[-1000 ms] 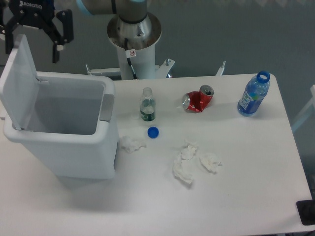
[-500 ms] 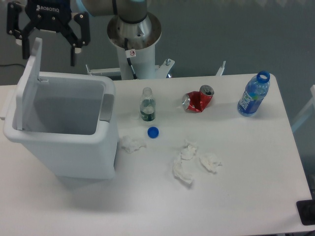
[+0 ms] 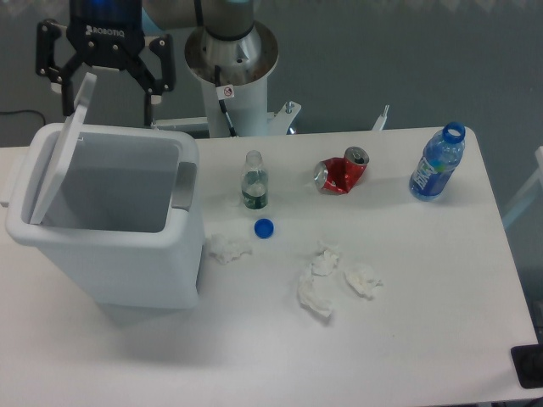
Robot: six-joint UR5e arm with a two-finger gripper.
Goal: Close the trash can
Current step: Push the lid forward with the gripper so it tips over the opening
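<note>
The trash can (image 3: 110, 222) stood at the left end of the white worktop (image 3: 407, 339), its hinged lid (image 3: 64, 148) raised and tilted inward over the opening. The hand (image 3: 106, 95) hung above the can's rear edge with its fingers (image 3: 149, 85) spread apart, straddling the lid's top corner. To the right lay a small clear bottle (image 3: 254, 181), a blue cap (image 3: 264, 227), a crushed red can (image 3: 341, 172), a blue bottle (image 3: 437, 164) and crumpled tissues (image 3: 327, 275).
</note>
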